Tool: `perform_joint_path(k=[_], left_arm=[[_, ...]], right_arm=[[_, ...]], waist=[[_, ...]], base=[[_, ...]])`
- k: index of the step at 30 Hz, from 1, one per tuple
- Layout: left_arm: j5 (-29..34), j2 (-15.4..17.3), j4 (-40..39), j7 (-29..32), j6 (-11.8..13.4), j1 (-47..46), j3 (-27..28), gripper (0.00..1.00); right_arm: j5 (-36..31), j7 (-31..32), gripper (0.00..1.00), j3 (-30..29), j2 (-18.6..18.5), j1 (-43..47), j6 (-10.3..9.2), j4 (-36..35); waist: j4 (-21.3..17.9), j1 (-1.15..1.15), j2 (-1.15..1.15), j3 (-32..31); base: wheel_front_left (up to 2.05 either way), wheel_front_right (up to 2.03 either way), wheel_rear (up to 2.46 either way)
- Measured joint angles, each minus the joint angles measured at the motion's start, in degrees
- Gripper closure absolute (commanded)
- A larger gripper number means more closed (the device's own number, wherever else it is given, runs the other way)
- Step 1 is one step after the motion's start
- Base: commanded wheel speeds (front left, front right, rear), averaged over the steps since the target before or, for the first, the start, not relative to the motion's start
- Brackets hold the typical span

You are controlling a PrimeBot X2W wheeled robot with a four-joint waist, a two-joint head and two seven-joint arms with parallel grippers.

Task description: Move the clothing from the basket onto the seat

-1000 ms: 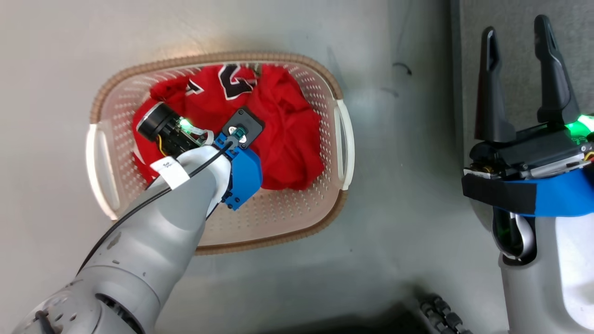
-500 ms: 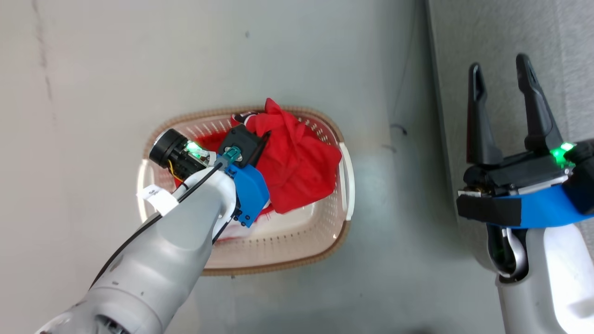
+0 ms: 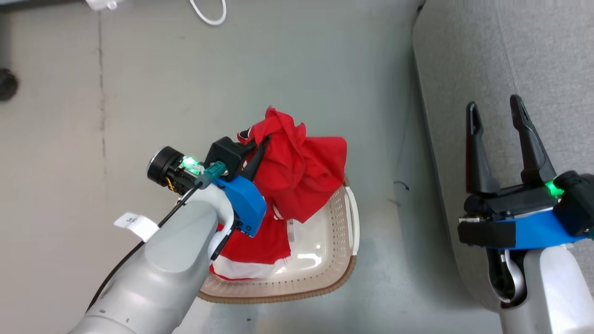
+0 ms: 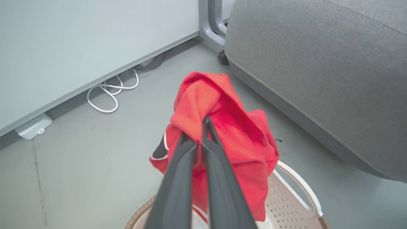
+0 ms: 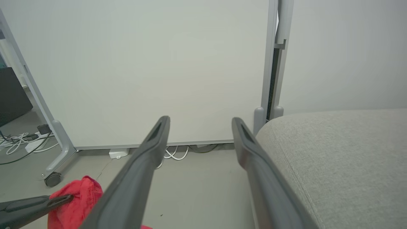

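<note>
My left gripper (image 3: 263, 141) (image 4: 203, 127) is shut on a bright red garment (image 3: 301, 171) (image 4: 232, 140), which hangs lifted above the basket (image 3: 343, 273) (image 4: 295, 187). More red clothing with a white band (image 3: 253, 250) lies in the basket under my left forearm. The cream basket with its brown rim stands on the floor, left of the grey seat (image 3: 501, 60) (image 4: 318, 70) (image 5: 343, 159). My right gripper (image 3: 494, 116) (image 5: 200, 122) is open and empty, held over the seat's edge. In the right wrist view the lifted red garment (image 5: 78, 200) shows at the lower left.
A pale partition panel on a wheeled frame (image 5: 143, 63) (image 4: 79, 41) stands behind the basket, with white cables (image 4: 111, 92) (image 3: 209, 14) and a power strip (image 4: 31, 127) at its foot. Bare grey floor (image 3: 232, 69) lies between basket and panel.
My left gripper has risen with the red garment, pulling it up out of the basket. The head camera has lifted and turned, so more floor and seat show. The right gripper stays open.
</note>
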Motion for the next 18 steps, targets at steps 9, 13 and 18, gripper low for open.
perform_joint_path(k=[9, 13, 18], left_arm=[[2.35, 0.48, -6.53, -0.01, 0.48, 3.15, 6.68, 1.0], [3.36, 0.54, -9.64, 0.0, 0.23, 3.72, 9.47, 1.0], [3.99, 0.47, -13.19, -0.01, 0.03, 4.14, 12.92, 1.0]], right_arm=[[0.15, 0.0, 0.0, -0.3, 0.0, 3.16, 0.0, 1.03], [0.48, 0.0, 0.0, -0.29, 0.0, 4.26, 0.0, 1.37], [0.62, 0.0, 0.0, -0.14, 0.0, 5.64, 0.0, 1.66]], waist=[[1.35, 0.0, 0.0, -6.61], [1.76, 0.0, 0.0, -9.38], [2.15, 0.0, 0.0, -12.34]], base=[[0.0, 0.0, 0.0], [0.0, 0.0, 0.0], [0.0, 0.0, 0.0]])
